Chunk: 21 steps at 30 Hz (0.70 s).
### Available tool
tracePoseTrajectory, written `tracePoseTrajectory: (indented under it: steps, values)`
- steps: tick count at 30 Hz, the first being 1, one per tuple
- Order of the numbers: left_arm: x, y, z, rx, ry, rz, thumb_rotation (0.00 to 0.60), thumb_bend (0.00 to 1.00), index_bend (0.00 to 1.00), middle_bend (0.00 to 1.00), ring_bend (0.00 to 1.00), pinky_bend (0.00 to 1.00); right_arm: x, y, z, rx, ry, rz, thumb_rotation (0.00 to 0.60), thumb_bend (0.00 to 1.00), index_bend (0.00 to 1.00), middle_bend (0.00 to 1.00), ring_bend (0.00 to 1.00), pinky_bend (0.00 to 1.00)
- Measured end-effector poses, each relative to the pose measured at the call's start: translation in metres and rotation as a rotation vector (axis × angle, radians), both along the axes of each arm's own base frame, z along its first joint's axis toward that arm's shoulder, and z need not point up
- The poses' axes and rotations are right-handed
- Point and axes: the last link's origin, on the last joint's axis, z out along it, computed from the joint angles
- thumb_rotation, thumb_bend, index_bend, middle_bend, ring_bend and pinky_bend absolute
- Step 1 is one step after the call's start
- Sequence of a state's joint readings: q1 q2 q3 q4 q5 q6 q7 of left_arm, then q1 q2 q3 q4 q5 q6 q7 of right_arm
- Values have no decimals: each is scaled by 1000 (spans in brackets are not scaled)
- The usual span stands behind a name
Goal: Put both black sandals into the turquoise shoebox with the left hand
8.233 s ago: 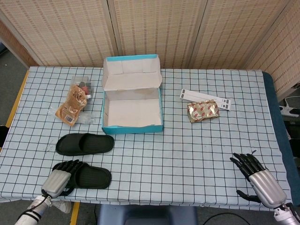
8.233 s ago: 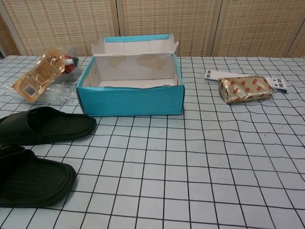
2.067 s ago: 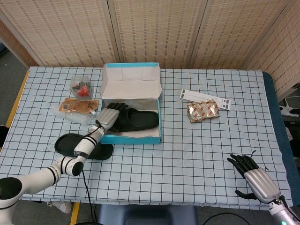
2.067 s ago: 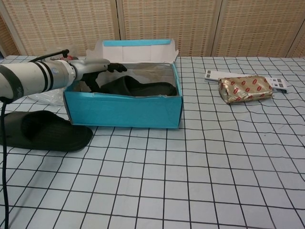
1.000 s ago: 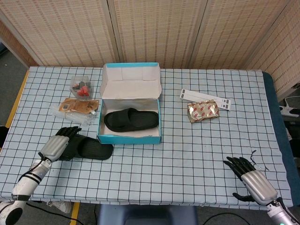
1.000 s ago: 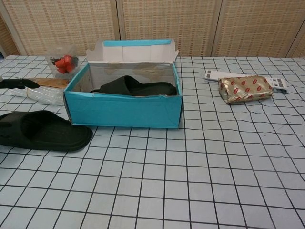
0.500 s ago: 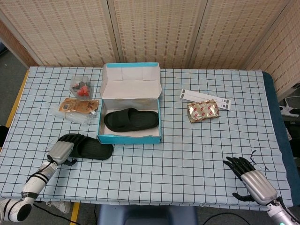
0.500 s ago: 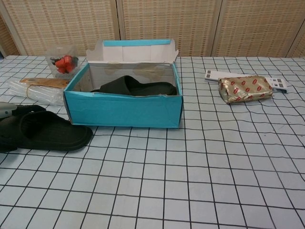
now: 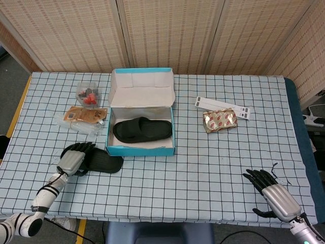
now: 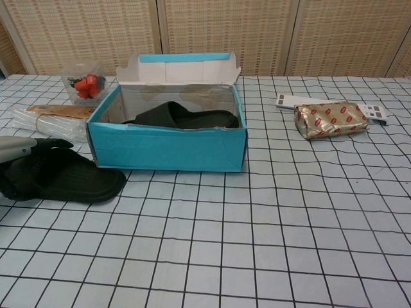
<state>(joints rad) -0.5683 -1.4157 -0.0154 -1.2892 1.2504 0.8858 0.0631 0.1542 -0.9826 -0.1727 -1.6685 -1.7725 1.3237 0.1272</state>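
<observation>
The turquoise shoebox stands open at mid-table, lid flap up at the back. One black sandal lies inside it. The other black sandal lies flat on the checked cloth, left of the box's front corner. My left hand is on that sandal's left end, dark fingers wrapped over the strap. My right hand rests near the front right table edge, holding nothing, fingers apart; the chest view does not show it.
Left of the box lie a brown snack bag in clear wrap and a clear tub with red pieces. To the right are a gold-red packet and a white strip.
My left hand has slid a little right and further onto the outer sandal's end, fingers now over its strap. The sandal, the box and the right hand have stayed put.
</observation>
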Motion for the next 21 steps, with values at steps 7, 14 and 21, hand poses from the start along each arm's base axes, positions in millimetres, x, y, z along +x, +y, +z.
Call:
tracePoseTrajectory:
  steps: [7, 14, 21]
  values:
    - [-3, -1, -6, 29, -23, -3, 600, 392, 395, 442, 366, 255, 0, 0, 1, -3, -2, 1, 600, 81, 0, 0, 0, 0]
    - [-2, -8, 7, 14, -25, -6, 600, 514, 465, 530, 443, 359, 0, 1, 1, -2, -2, 3, 600, 81, 0, 0, 0, 0]
    - [7, -23, 33, -31, -26, 10, 600, 566, 461, 537, 455, 425, 1, 1, 1, -4, -4, 5, 600, 81, 0, 0, 0, 0]
